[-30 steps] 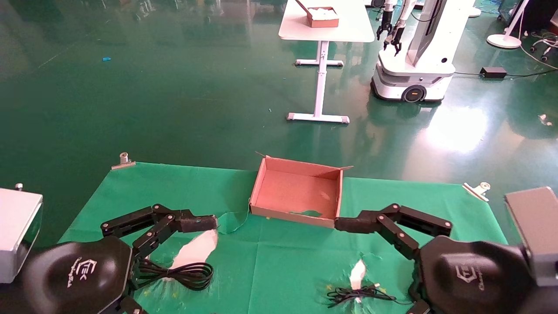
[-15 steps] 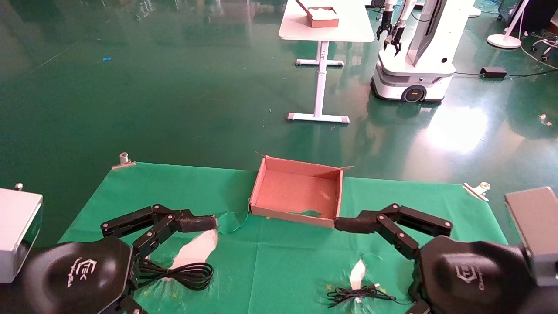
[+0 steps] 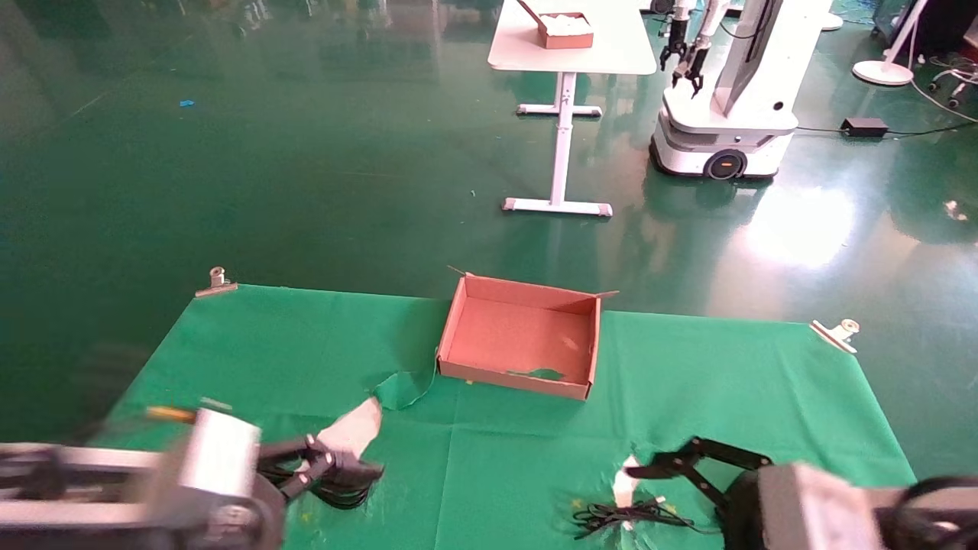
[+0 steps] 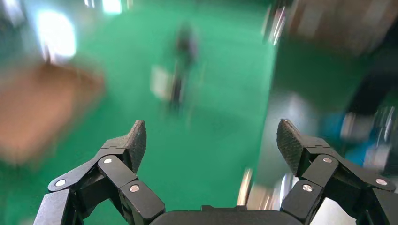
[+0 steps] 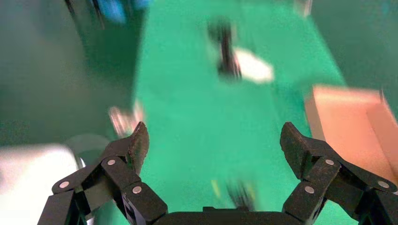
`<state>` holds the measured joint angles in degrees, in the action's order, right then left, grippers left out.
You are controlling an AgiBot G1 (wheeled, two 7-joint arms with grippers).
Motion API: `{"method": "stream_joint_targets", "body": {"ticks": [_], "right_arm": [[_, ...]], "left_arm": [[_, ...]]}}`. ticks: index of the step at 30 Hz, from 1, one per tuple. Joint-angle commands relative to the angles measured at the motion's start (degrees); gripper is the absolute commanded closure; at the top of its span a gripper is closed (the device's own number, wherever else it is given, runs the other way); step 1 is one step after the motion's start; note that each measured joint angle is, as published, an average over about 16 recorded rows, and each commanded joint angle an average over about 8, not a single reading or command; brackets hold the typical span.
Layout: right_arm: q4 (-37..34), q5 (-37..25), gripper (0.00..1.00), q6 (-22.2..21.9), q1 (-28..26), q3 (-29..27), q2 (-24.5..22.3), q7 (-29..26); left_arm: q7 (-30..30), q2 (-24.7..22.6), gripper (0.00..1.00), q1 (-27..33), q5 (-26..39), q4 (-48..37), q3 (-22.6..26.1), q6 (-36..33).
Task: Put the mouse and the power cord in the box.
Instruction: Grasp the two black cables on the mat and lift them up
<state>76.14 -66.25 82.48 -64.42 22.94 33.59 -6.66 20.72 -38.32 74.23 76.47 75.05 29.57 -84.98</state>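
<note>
The reddish-brown box [image 3: 519, 341] stands empty at the far middle of the green cloth; it shows blurred in both wrist views [image 4: 42, 108] [image 5: 356, 122]. The looped black power cord [image 3: 341, 498] lies near the front left, partly under my left gripper [image 3: 344, 466], which hangs open just above it [image 4: 212, 140]. A bundle of thin black mouse wire [image 3: 626, 516] lies at the front right beside my open right gripper [image 3: 649, 466] [image 5: 216, 140]. The mouse's body is hidden. Both grippers are empty.
White tears in the cloth [image 3: 348, 431] [image 3: 626, 477] lie by each cable, and a loose cloth flap [image 3: 401, 389] sits left of the box. Metal clips [image 3: 216, 281] [image 3: 837, 332] hold the far corners. Another robot [image 3: 726, 114] and a white table [image 3: 569, 46] stand beyond.
Both arms have swung down and back toward the table's near edge. The grippers, earlier reaching toward the box, now sit low by the cables. Cables and box have not moved.
</note>
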Motion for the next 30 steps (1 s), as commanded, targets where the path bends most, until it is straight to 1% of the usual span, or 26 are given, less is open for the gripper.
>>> {"method": "stream_joint_targets", "body": {"ticks": [1,3,5,9,13,16,20,24,30], "right_arm": [[0.7,-6.0,0.0,-1.2,-1.3,1.7,0.3,1.0],[0.6,-8.9,0.0,-1.3,-2.2,2.7,0.9,0.2],[0.6,-10.6,0.0,-1.2,-2.7,3.3,1.3,-0.4],[0.5,-11.9,0.0,-0.9,-3.1,3.8,1.5,-0.9],[0.1,-11.4,0.0,-0.7,-3.2,3.7,1.6,-0.6],[-0.4,-11.6,0.0,-0.6,-3.4,3.8,1.6,-0.6],[-0.7,-11.4,0.0,-0.5,-3.7,3.6,1.5,-1.0],[-0.7,-11.0,0.0,-0.4,-3.9,3.4,1.0,-1.5],[-0.7,-10.5,0.0,-0.4,-3.7,2.9,0.0,-1.8]], "left_arm": [[3.1,-1.7,0.0,4.5,11.2,0.2,4.2,0.1],[5.6,-3.8,0.0,7.7,17.2,-0.2,6.4,0.0],[7.0,-5.2,0.0,9.7,20.9,-0.5,7.7,0.0],[7.7,-6.1,0.0,11.0,23.2,-0.6,8.5,-0.2],[7.5,-6.3,0.0,10.6,24.4,-0.8,9.0,-0.1],[7.8,-7.7,0.0,10.7,27.5,-1.9,10.4,0.3],[8.4,-11.3,0.0,10.8,33.8,-6.4,13.2,2.3],[7.5,-15.4,0.0,11.5,39.4,-13.0,15.4,5.8],[3.9,-20.0,0.0,13.1,44.3,-21.8,17.3,10.7]]}}
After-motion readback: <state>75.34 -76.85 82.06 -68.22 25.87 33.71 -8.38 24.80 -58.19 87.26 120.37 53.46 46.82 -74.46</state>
